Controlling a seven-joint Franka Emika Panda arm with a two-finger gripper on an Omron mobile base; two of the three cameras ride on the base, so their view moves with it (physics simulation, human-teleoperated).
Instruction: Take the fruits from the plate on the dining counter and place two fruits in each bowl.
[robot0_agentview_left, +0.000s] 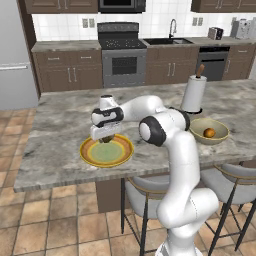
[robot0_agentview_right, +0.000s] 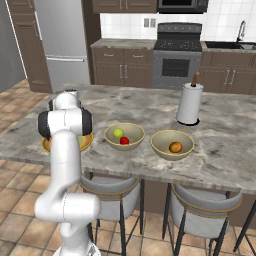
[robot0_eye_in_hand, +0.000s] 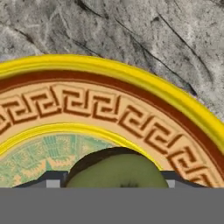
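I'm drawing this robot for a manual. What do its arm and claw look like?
The arm is glossy white, built of rounded tube sections with dark grey rings at the joints. No loose cables or markings show. The claw has a pale blocky body with small dark fingertips.

Quick headcount on the bench: four fruits total. One dark brownish-green fruit sits right between the fingers, over the one plate. Two bowls off to the side: one bowl has two, a yellow-green fruit and a red fruit; the other bowl has a single orange fruit. One paper towel roll, two stools.
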